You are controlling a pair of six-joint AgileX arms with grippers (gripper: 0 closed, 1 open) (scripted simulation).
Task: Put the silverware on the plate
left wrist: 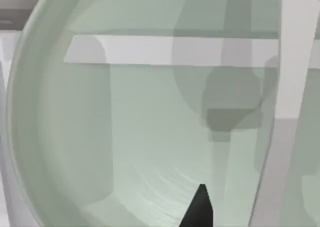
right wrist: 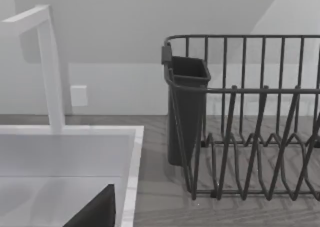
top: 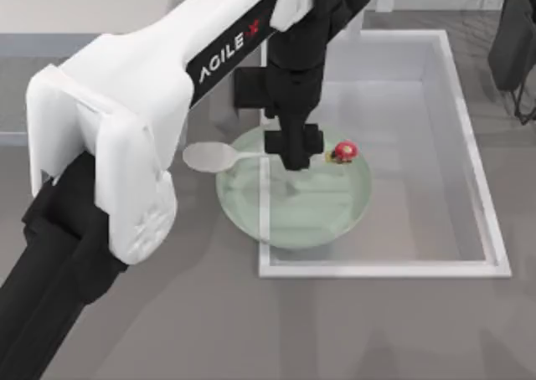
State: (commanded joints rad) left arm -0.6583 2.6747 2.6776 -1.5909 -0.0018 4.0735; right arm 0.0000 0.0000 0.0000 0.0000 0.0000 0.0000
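The pale silver-white silverware [top: 209, 156], a spoon, sticks out level past the plate's left rim, its bowl over the counter. Its thin handle runs right into my left gripper [top: 293, 156], which is shut on it above the plate's far half. The plate [top: 335, 221] is large, round and translucent green, lying across the sink's front left corner. In the left wrist view the plate [left wrist: 100, 137] lies close below, with one dark fingertip [left wrist: 200, 209] at the picture's edge. My right arm [top: 512, 37] stays parked at the front right.
The spoon handle's small red-and-white end is above the plate near its far right rim. The white sink [top: 483, 187] takes up the table's right half. Behind it stand a white faucet [right wrist: 47, 62], a dark wire dish rack [right wrist: 250, 137] and its cutlery holder [right wrist: 185, 112].
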